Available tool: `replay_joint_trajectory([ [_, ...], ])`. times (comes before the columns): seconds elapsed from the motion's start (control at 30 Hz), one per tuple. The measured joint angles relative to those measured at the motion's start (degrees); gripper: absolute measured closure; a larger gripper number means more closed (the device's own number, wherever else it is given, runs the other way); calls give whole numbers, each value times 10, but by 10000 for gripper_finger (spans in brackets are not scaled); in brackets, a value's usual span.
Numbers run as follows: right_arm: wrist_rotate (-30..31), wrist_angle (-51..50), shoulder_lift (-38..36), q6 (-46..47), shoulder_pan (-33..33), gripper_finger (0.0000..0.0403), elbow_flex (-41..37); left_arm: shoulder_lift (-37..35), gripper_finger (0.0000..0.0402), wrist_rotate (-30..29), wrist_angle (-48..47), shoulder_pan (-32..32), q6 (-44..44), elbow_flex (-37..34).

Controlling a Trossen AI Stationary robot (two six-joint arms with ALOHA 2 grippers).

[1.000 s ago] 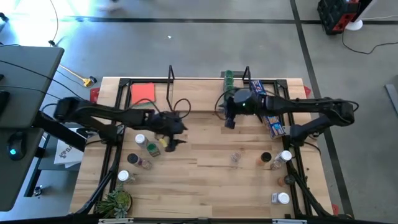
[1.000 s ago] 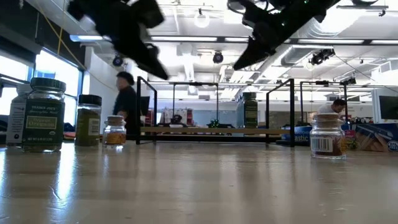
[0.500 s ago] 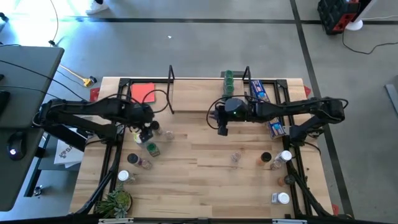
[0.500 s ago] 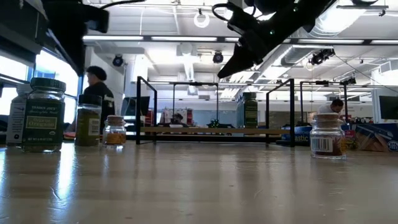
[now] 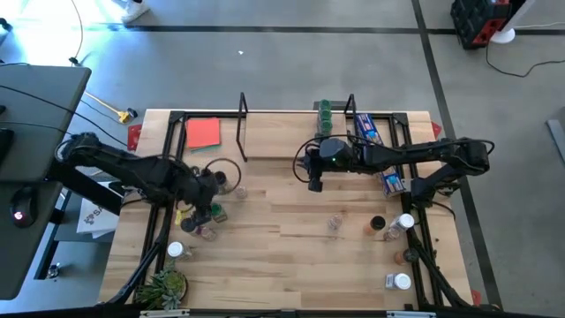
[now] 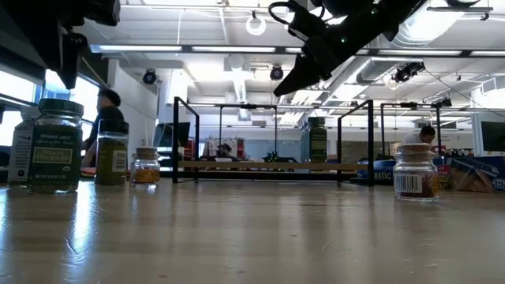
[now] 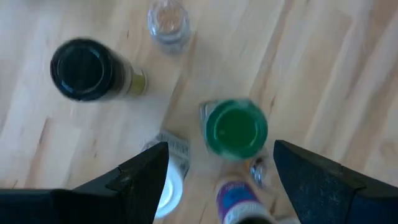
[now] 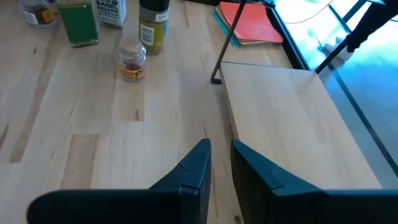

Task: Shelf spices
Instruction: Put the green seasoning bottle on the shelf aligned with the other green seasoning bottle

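The left gripper [image 7: 221, 171] is hanging over the left part of the table [image 5: 291, 243], its fingers [image 7: 140, 177] spread wide and holding nothing, directly above a green-capped jar [image 7: 236, 129] that is standing upright. Around that jar a black-capped jar [image 7: 82, 70], a small clear jar [image 7: 166, 22] and a white-capped jar [image 7: 168, 186] are standing close by, each apart from the others. The right gripper [image 8: 217, 165] is hovering above the table just in front of the shelf [image 8: 292, 118], its fingers nearly together with only a narrow gap and nothing between them. The shelf is sitting at the back of the table, between thin black end frames, and three green-capped jars are standing in a row at its right end. A red-orange card [image 5: 203, 132] is lying flat to the left of the shelf, and a blue package [image 5: 380, 155] is lying at the right side. More jars are standing near the right edge, among them a brown-filled jar [image 6: 415, 171] and a white-capped one [image 5: 405, 222]. A small plant [image 5: 164, 284] is sitting at the front left corner.
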Motion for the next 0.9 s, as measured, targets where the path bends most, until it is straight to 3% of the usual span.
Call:
replay_joint_trajectory([
  [0.17,0,0,0,-5,6,348,0,48,115,-48,11,-37,-58,0],
  [0.43,0,-11,0,1,30,348,0,118,115,-45,27,-50,-65,2],
  [0.9,-2,-20,0,8,55,348,0,121,115,-33,55,-44,-37,-1],
])
